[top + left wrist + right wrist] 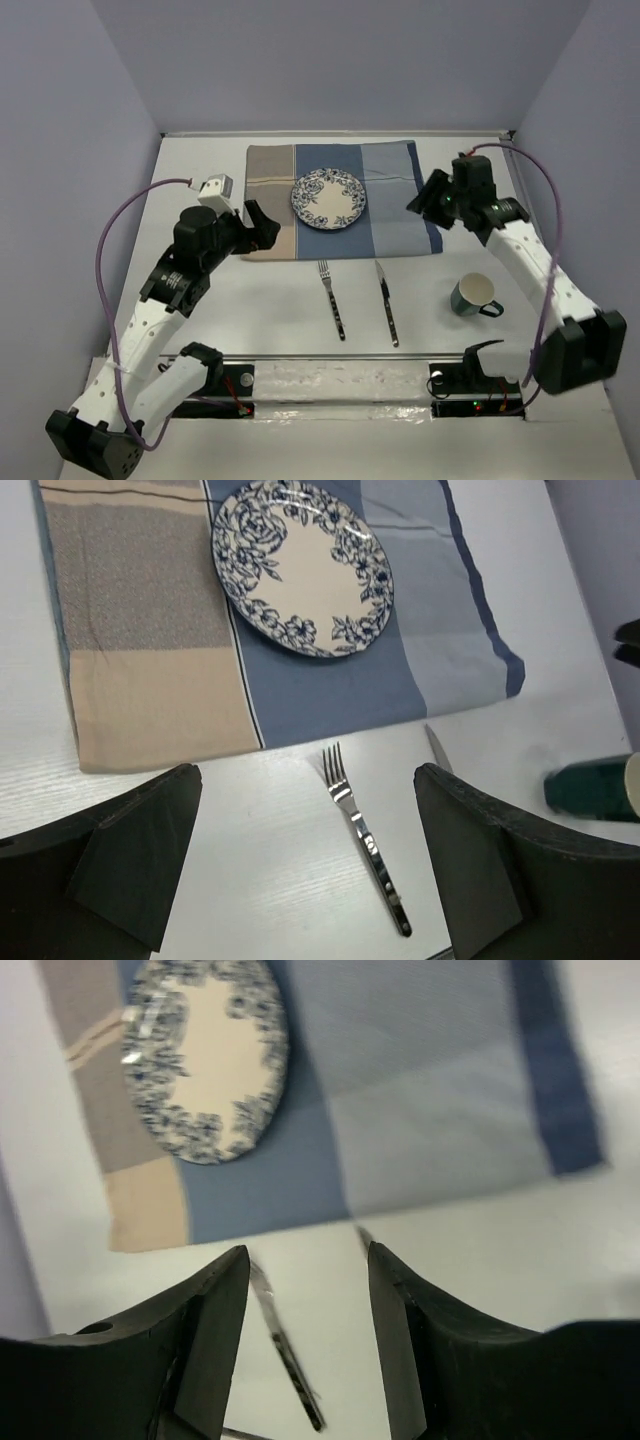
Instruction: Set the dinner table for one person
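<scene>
The left fingers point(130, 850) and right fingers point(205, 1330) are hanging open, empty. The left ones should be going over to the right and down, pinching the fork point(365, 835) by its thin middle off the worktop point(250, 880).

- The left arm point(150, 330) and the right arm point(545, 265) had white shells with black joint housings.
- A purple cable point(103, 262) ran along each arm.
- The left claw point(264, 224) and the right claw point(425, 196) were black.
- Their fingers point(135, 855) were matte, wedge-shaped and flat-faced.
- A small pale grey box point(215, 188) sat on the left wrist.
</scene>
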